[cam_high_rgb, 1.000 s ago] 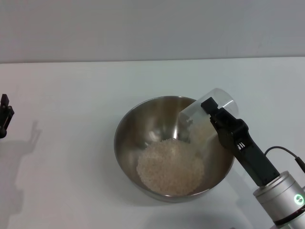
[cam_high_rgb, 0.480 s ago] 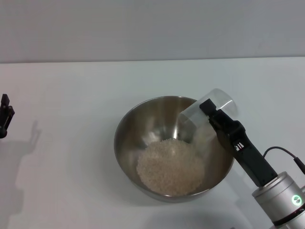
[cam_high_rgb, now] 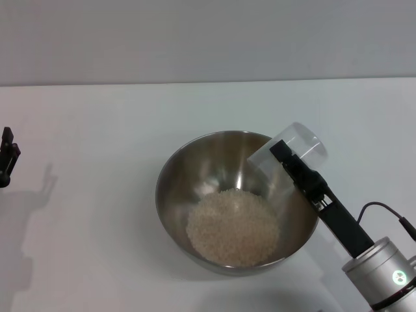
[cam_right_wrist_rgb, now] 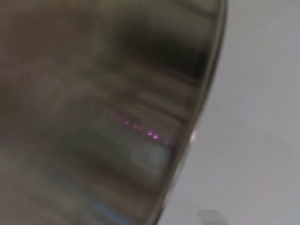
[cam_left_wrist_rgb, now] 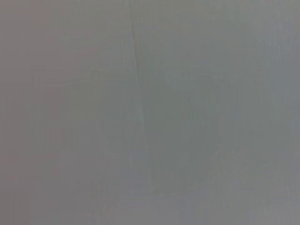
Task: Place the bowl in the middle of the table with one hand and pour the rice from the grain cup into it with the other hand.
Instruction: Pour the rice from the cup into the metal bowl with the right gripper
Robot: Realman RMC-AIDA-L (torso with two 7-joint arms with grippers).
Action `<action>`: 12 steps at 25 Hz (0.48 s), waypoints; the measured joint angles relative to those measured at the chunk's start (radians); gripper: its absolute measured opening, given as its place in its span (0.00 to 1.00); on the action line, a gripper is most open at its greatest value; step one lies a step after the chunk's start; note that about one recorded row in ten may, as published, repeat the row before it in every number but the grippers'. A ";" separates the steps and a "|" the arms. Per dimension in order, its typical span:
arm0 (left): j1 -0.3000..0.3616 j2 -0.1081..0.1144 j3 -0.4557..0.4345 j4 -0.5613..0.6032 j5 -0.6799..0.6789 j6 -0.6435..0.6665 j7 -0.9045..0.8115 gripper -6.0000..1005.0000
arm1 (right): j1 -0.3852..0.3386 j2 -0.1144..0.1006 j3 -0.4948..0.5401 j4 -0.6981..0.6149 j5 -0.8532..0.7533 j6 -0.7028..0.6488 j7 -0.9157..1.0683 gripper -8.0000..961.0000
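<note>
The steel bowl (cam_high_rgb: 195, 175) stands in the middle of the white table (cam_high_rgb: 97, 117) with a heap of rice (cam_high_rgb: 233, 226) in its bottom. My right gripper (cam_high_rgb: 286, 156) is shut on the clear grain cup (cam_high_rgb: 289, 153), tipped mouth-down over the bowl's right rim; the cup looks empty. The right wrist view shows the bowl's inner wall and rim (cam_right_wrist_rgb: 197, 108) close up. My left gripper (cam_high_rgb: 6, 159) is parked at the table's far left edge; the left wrist view shows only a blank grey surface.
A cable (cam_high_rgb: 383, 208) loops by my right wrist at the lower right. White tabletop lies bare around the bowl, and a grey wall stands behind the table.
The last grains have left the cup, which now looks empty. My right gripper has dipped slightly with the cup. The bowl and left arm have not moved.
</note>
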State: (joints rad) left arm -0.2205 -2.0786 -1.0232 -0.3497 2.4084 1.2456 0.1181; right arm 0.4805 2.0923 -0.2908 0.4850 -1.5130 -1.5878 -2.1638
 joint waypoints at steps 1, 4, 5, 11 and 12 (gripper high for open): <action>0.000 0.000 0.000 0.000 0.000 0.000 0.000 0.83 | 0.000 0.000 0.002 0.000 -0.003 0.006 -0.014 0.02; 0.000 0.000 0.000 0.000 0.000 -0.001 0.000 0.83 | 0.000 0.000 0.008 0.001 -0.015 0.023 -0.053 0.02; -0.001 0.000 0.000 0.000 0.000 -0.003 0.000 0.83 | 0.000 0.000 0.011 0.002 -0.018 0.029 -0.068 0.02; 0.000 0.000 0.000 0.000 0.000 -0.007 0.000 0.83 | 0.005 0.000 0.016 0.008 -0.024 0.045 -0.104 0.02; 0.000 0.000 0.000 0.000 0.000 -0.008 0.000 0.83 | 0.005 0.000 0.016 0.008 -0.024 0.049 -0.111 0.02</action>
State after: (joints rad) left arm -0.2208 -2.0785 -1.0231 -0.3497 2.4084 1.2379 0.1181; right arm 0.4856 2.0923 -0.2744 0.4927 -1.5373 -1.5386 -2.2747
